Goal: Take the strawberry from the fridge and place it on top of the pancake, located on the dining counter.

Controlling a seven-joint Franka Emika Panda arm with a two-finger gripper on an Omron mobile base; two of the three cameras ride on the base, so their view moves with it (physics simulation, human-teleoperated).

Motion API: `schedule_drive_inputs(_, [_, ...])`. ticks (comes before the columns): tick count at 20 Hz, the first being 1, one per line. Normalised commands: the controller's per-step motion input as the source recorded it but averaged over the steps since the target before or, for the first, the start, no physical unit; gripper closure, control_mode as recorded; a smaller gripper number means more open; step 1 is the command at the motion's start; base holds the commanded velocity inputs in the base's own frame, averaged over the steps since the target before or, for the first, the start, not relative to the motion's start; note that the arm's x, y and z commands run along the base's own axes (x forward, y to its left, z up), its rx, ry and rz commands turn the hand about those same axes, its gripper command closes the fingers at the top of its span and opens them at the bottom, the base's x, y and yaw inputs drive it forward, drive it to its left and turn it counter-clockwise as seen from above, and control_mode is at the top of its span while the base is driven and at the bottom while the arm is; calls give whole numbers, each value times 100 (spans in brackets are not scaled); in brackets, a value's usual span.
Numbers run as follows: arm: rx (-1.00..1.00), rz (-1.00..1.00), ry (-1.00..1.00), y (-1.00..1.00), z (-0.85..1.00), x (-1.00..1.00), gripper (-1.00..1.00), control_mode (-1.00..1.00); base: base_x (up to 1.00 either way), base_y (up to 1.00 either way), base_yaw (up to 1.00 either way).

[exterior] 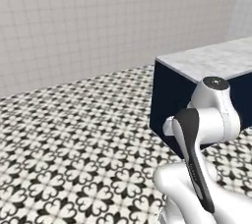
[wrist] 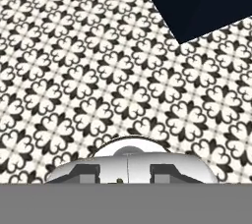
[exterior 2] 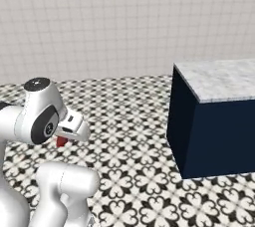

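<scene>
A small bright red strawberry point(exterior 2: 61, 142) peeks out under my white hand at the lower left of the right base view. My gripper point(exterior 2: 63, 138) is shut on it, the fingers mostly hidden behind the arm, low over the patterned floor. The end of the dining counter point(exterior 2: 219, 79), a marble slab on a navy base, stands to the right of the hand and well apart from it. The same counter point(exterior: 211, 58) rises behind my arm in the left base view, and its navy corner point(wrist: 202, 2) sits at the top right of the hand view. The pancake and the fridge are out of view.
Black-and-white patterned floor tiles point(exterior: 74, 139) spread around the base, with open room to the left of the counter. A pale tiled wall point(exterior 2: 99, 22) closes the back of the scene.
</scene>
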Motion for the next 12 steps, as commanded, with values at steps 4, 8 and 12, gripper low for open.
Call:
schedule_drive_inputs(4, [0, 0, 0, 0, 0, 0, 100, 100, 100, 54, -21])
schedule_drive_inputs(8, [0, 0, 0, 0, 0, 0, 100, 100, 100, 43, -20])
schedule_drive_inputs(12, [0, 0, 0, 0, 0, 0, 100, 100, 100, 50, -21])
